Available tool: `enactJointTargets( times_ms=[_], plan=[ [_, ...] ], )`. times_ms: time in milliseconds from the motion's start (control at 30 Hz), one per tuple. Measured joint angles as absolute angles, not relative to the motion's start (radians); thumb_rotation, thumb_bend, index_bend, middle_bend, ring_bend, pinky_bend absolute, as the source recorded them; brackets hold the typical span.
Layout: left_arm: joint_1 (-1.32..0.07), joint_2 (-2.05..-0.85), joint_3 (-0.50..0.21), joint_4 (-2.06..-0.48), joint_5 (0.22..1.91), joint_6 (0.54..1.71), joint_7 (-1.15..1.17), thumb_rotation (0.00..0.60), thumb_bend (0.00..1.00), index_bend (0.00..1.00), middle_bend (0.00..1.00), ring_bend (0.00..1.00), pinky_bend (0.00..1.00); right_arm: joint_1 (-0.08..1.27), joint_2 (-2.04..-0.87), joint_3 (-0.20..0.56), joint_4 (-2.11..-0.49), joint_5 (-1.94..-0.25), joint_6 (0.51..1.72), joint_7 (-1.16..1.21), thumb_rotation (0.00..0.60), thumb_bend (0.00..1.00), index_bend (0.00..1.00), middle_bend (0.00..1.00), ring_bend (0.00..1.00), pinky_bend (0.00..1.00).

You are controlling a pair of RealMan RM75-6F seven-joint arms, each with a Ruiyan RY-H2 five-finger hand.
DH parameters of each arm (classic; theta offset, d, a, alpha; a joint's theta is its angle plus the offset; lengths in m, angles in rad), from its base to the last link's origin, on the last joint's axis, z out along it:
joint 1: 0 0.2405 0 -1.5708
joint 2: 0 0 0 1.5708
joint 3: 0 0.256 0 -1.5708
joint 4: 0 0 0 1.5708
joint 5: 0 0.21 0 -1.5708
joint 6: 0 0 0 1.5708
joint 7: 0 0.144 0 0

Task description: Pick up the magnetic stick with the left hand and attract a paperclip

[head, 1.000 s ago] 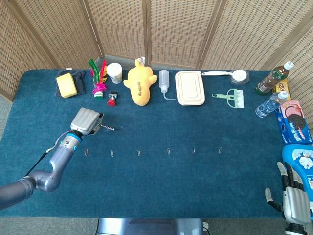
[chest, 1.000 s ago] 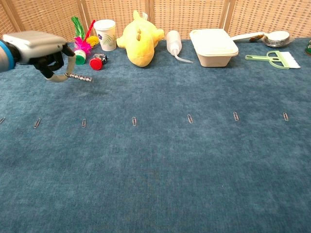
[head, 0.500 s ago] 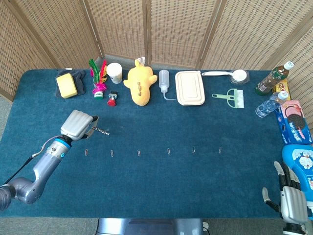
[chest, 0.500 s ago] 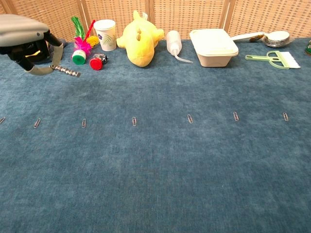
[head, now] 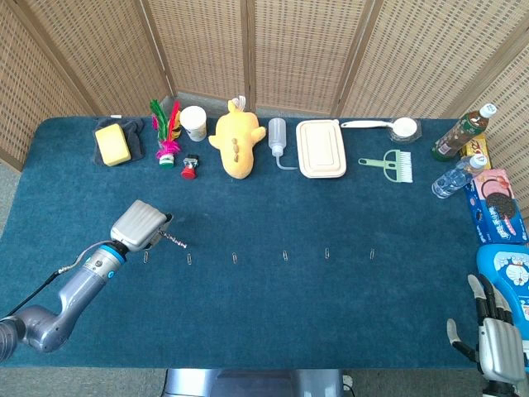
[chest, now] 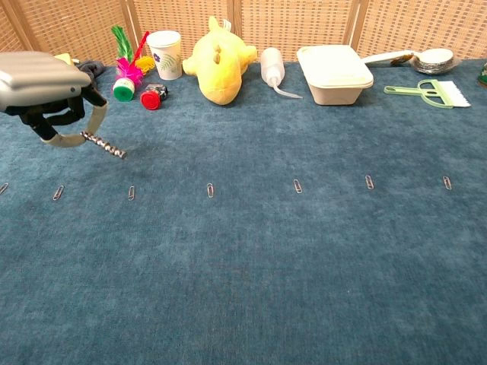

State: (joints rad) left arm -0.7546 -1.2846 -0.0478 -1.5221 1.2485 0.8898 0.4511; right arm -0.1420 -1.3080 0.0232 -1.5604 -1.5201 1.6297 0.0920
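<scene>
Left hand (head: 141,224) grips the magnetic stick (chest: 104,144) near the desk's (head: 331,306) left edge, tip angled down just above the row of paperclips, close to the second paperclip (chest: 131,193) from the left. Right hand (head: 499,347) at the desk's front-right corner, fingers apart, holding nothing.

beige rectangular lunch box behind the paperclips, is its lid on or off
On. The beige rectangular lunch box has its flat lid seated over the whole top in both views, with no gap showing and nothing of the inside visible.
</scene>
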Motion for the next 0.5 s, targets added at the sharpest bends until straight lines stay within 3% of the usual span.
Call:
enactJointTargets(
  times_ms=[500],
  plan=[
    [-0.772, -1.318, -0.019, -1.542, 1.179, 0.851, 0.573, 0.6, 0.69, 0.68, 0.85, 0.83, 0.7, -0.151, -1.306, 0.018, -1.551, -1.522, 1.635, 0.12, 0.6, 0.44, 0.0, 0.01, 0.0, 0.11]
  ],
)
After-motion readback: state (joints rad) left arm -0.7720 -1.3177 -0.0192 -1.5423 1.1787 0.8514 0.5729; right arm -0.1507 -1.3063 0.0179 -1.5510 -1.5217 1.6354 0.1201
